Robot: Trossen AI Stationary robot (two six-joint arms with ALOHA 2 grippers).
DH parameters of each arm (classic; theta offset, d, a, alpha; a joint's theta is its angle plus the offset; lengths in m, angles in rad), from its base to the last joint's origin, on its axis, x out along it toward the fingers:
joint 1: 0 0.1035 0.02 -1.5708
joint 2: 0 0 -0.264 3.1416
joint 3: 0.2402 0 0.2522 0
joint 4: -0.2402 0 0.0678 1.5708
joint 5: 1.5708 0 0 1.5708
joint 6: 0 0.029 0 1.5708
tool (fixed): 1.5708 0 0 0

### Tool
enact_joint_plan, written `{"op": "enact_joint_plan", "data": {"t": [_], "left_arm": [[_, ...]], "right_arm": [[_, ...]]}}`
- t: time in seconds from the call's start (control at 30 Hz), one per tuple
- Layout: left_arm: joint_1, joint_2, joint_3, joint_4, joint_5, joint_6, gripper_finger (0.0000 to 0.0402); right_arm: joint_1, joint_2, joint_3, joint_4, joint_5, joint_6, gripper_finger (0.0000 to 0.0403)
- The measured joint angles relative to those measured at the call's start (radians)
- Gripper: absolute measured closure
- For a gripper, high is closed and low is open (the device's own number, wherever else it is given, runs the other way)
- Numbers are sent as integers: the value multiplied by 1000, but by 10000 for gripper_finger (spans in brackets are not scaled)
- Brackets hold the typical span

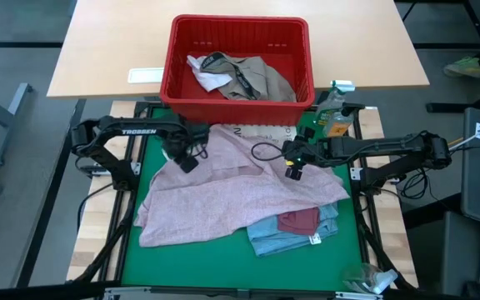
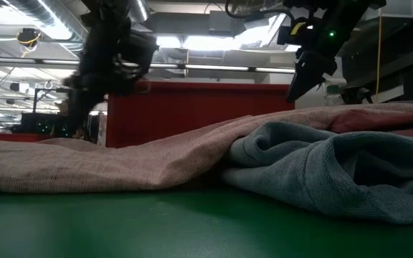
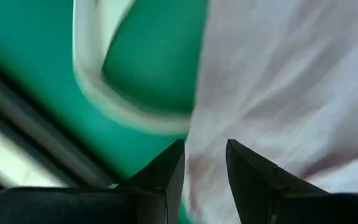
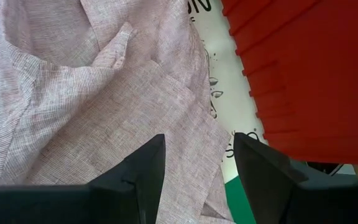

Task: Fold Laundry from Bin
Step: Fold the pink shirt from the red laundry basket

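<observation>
pink shirt: pale pink garment (image 1: 223,187) spread loose over the green mat (image 1: 198,262), mid-table, rumpled, not squared or folded.
left gripper: left gripper (image 1: 188,161) over the shirt's far-left edge, just near of the bin. Wrist view shows the fingers (image 3: 166,174) apart with nothing between them, pink cloth right below. Released, not holding.
right gripper: right gripper (image 1: 293,169) over the shirt's far-right part, raised above the cloth in the low view. Fingers (image 4: 145,168) part open, empty, pink fabric under them and the bin wall just beside.
bin: red slotted basket (image 1: 238,58) at the far edge of the mat, centre. Holds a khaki-grey piece (image 1: 261,79) and a white piece (image 1: 202,71).
stack: light blue garment (image 1: 286,237) near-right on the mat, partly under the pink shirt, with a maroon piece (image 1: 298,221) on top. Looks roughly folded, can't confirm how neatly.
tote: white printed bag (image 1: 261,132) flat under the shirt's far edge, against the bin.
progress: about mid-way by my read. Two pieces out and stacked, pink one out but unfolded, at least two left in the bin.
remaining: flatten and fold pink, stack it, then pull and fold the bin's contents.
</observation>
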Motion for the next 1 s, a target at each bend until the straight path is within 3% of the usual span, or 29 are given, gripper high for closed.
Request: {"op": "enact_joint_plan", "data": {"t": [0.27,0.43,0.7,0.83,0.93,1.0], "left_arm": [[-68,0,-141,-15,102,-66,278],[-83,0,-216,21,60,-73,266],[-59,0,-327,220,43,-73,269],[-53,0,-324,152,-25,-85,316],[-53,0,-290,59,-127,-97,380],[-53,0,-259,-2,-208,-119,392]], "right_arm": [[0,0,0,2,-104,0,212],[0,0,0,13,-130,0,212],[0,0,0,33,-130,-1,212],[0,0,0,32,-130,-1,212],[0,0,0,33,-130,-1,212],[0,0,0,33,-130,-1,212]]}}
